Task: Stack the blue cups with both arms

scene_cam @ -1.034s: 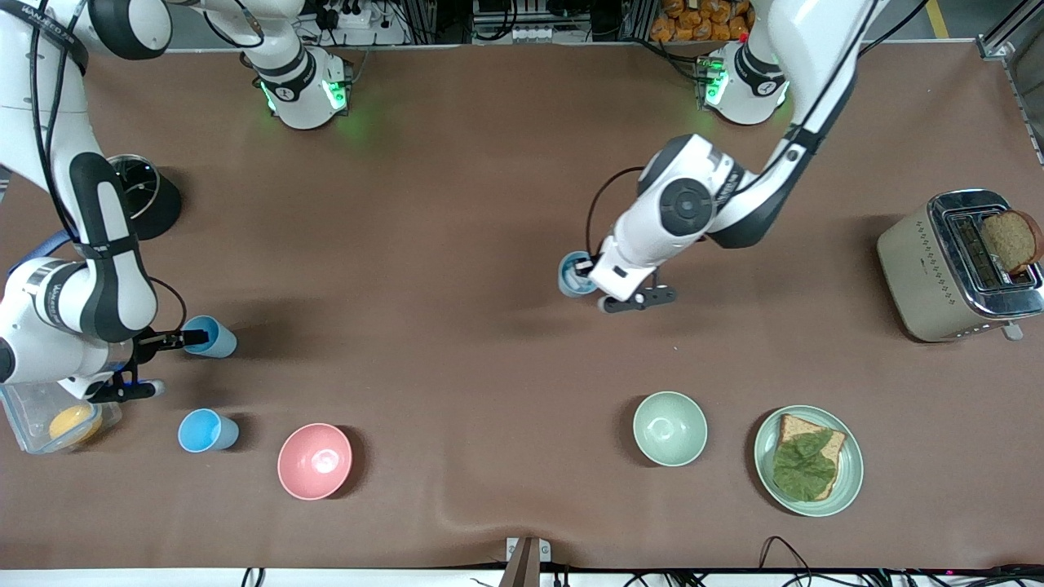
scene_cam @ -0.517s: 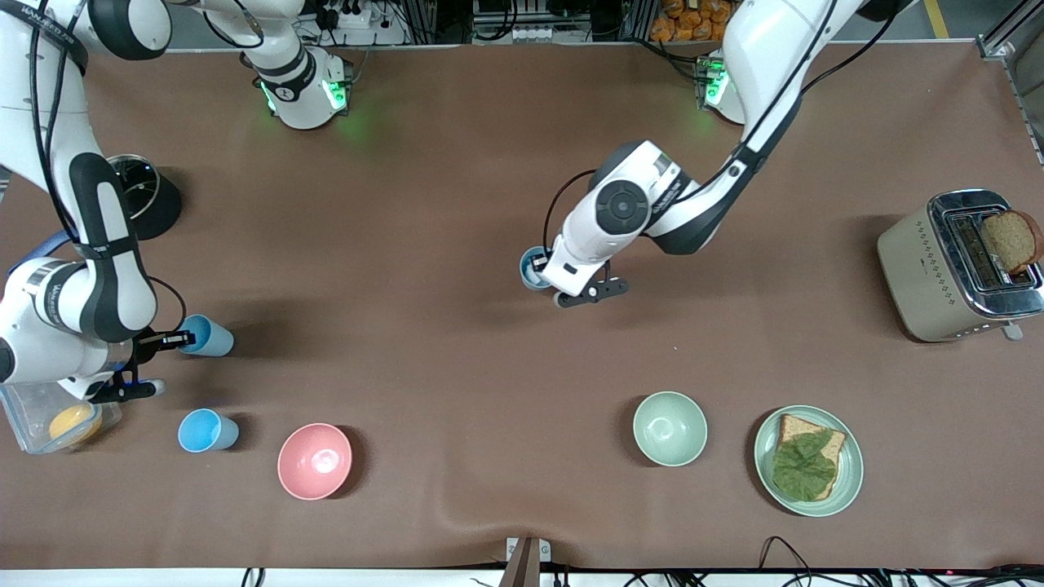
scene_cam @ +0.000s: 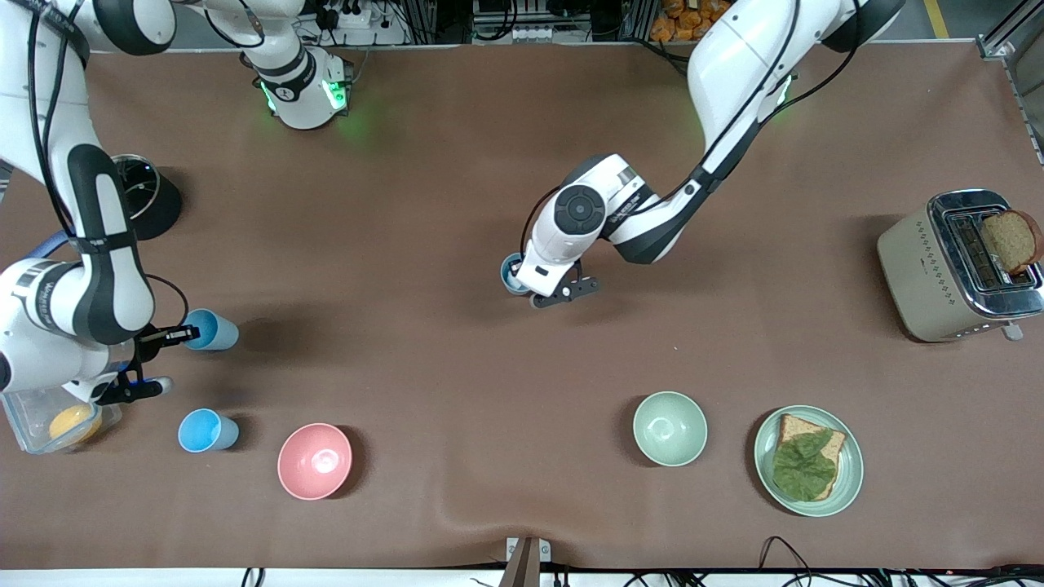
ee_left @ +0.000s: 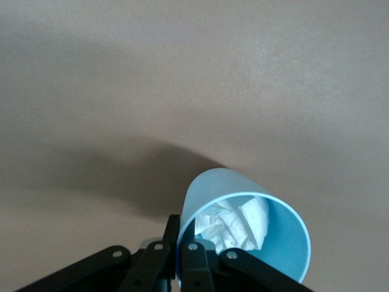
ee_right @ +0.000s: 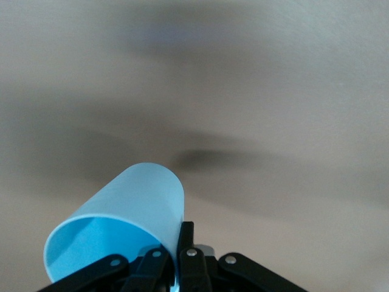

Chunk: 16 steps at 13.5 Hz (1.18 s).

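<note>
My left gripper [scene_cam: 517,279] is shut on the rim of a light-blue cup [scene_cam: 509,271] and holds it over the middle of the table. In the left wrist view this cup [ee_left: 267,243] has crumpled white paper inside, and one finger [ee_left: 171,234] is outside the wall. My right gripper [scene_cam: 188,333] is shut on the rim of a second blue cup [scene_cam: 217,331], tilted, over the right arm's end of the table. It also shows in the right wrist view [ee_right: 127,213]. A third blue cup [scene_cam: 205,430] stands upright on the table beside the pink bowl.
A pink bowl [scene_cam: 315,461], a green bowl [scene_cam: 670,428] and a green plate [scene_cam: 850,465] with bread and lettuce lie near the front camera. A toaster [scene_cam: 922,269] stands at the left arm's end. A black pot [scene_cam: 151,196] and a clear container [scene_cam: 24,424] are at the right arm's end.
My left arm has carried its cup toward the right arm's end of the table. My right gripper has shifted its cup slightly away from the third cup.
</note>
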Each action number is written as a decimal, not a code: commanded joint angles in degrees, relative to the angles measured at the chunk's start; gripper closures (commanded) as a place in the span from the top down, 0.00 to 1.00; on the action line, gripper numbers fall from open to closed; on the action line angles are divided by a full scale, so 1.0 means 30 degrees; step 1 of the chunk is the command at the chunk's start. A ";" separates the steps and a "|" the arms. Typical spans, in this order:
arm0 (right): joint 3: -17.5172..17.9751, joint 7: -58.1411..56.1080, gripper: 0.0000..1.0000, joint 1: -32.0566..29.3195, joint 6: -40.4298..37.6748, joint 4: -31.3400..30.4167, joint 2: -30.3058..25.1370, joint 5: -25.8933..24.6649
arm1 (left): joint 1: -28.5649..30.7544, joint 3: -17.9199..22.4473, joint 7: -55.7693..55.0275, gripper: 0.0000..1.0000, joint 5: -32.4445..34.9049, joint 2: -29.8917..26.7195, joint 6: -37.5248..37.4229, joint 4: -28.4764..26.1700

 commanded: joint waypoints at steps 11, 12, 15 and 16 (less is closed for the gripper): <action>0.1132 0.5962 0.00 0.6532 -0.3191 0.1308 -0.3571 0.1115 | 0.2441 0.1120 0.0416 1.00 0.0802 -0.6406 -0.4716 0.0873; 0.1103 0.7863 0.00 0.7644 -0.3133 0.1483 -0.3571 0.1056 | 0.3172 0.1120 0.1176 1.00 0.0802 -0.7199 -0.5563 0.0873; 0.1132 1.1247 0.00 0.9933 -0.2521 0.1514 -0.3483 0.1698 | 0.6332 0.1091 0.6405 1.00 0.0803 -0.9280 -0.8053 0.0960; 0.1074 1.1832 0.00 1.0607 -0.2112 0.1514 -0.3454 0.2251 | 0.7533 0.1062 0.9125 1.00 0.0803 -0.9983 -0.9048 0.0990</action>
